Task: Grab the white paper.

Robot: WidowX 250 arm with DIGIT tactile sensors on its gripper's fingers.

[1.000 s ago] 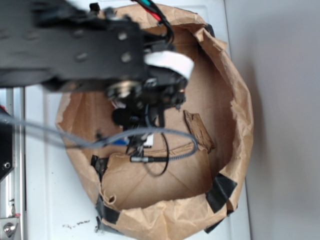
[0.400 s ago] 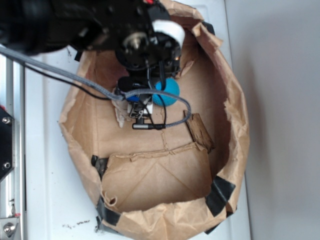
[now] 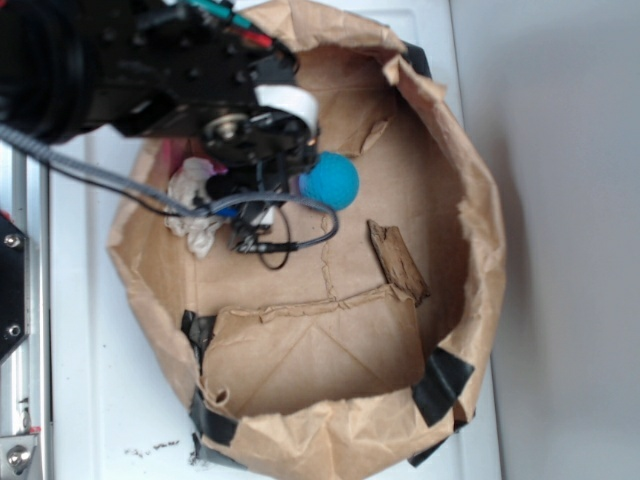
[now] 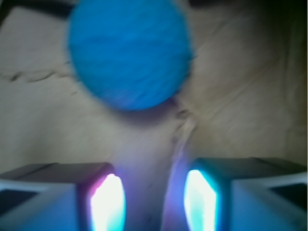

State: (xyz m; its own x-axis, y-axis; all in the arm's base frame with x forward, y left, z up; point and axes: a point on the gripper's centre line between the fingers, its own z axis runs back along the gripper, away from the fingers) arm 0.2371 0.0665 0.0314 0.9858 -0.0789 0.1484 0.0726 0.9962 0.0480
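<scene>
The white paper (image 3: pixel 194 206) is a crumpled off-white wad on the floor of the brown paper bag (image 3: pixel 478 230), near its left wall and partly under my arm. My black gripper (image 3: pixel 258 203) hangs just right of the wad, between it and the blue ball (image 3: pixel 329 181). In the wrist view the blue ball (image 4: pixel 129 50) lies ahead. The gripper (image 4: pixel 154 202) is open, and only the bag's floor shows between its glowing pads (image 4: pixel 108 202). The white paper is outside the wrist view.
A torn brown cardboard scrap (image 3: pixel 397 262) lies right of centre in the bag. A folded flap (image 3: pixel 310 355) covers the near part of the floor. Black tape (image 3: pixel 441 385) patches the rim. Grey cables (image 3: pixel 290 240) dangle below the gripper. Something pink (image 3: pixel 183 156) shows above the wad.
The arm has moved up and to the left inside the bag. That uncovered the blue ball and then the white paper, which now sits just left of the gripper.
</scene>
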